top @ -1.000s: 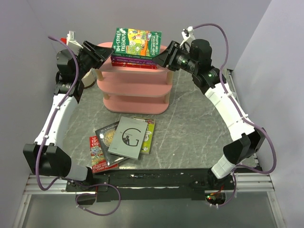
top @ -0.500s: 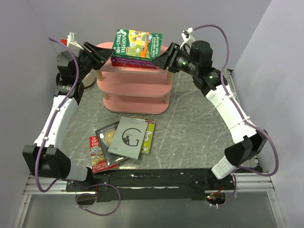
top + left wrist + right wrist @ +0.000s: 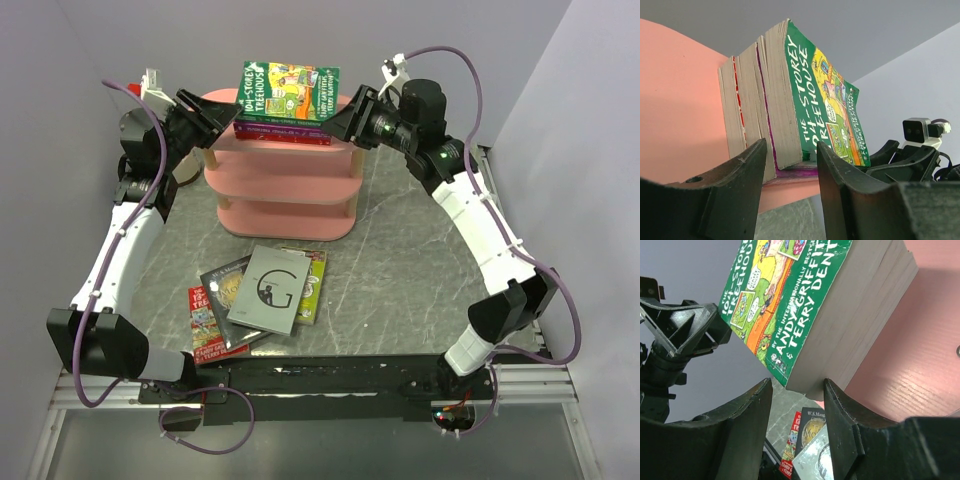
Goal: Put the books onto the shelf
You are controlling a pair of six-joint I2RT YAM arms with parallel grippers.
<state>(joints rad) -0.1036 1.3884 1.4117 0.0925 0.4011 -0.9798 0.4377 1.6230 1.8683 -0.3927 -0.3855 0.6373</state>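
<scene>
- Books are lying in two groups. We are seeing three of them stacked flat on the top board of the pink shelf [image 3: 290, 190]: green book [image 3: 290, 92] on top, purple book [image 3: 280, 128] under it, red book [image 3: 285, 139] at the bottom.
- We are counting four more on the table [image 3: 420, 260] in front of the shelf, overlapping. The grey "G" book [image 3: 268, 290] is lying uppermost, the lime-green book [image 3: 314, 285] is poking out on its right, the dark book [image 3: 222, 283] on its left, and the red-cover book [image 3: 205, 325] is nearest the arm bases.
- We are finding the left gripper [image 3: 222, 112] hanging at the left end of the stack, fingers pointing at it. Its jaws are standing apart and clamping nothing; in the left wrist view the page edges are showing beyond the gap.
- We are finding the right gripper [image 3: 338, 122] sitting at the right end of the stack, jaws likewise parted and empty. In the right wrist view the green book's corner is showing just past the fingertips.
- We are not managing to tell whether either gripper is touching the stack.
</scene>
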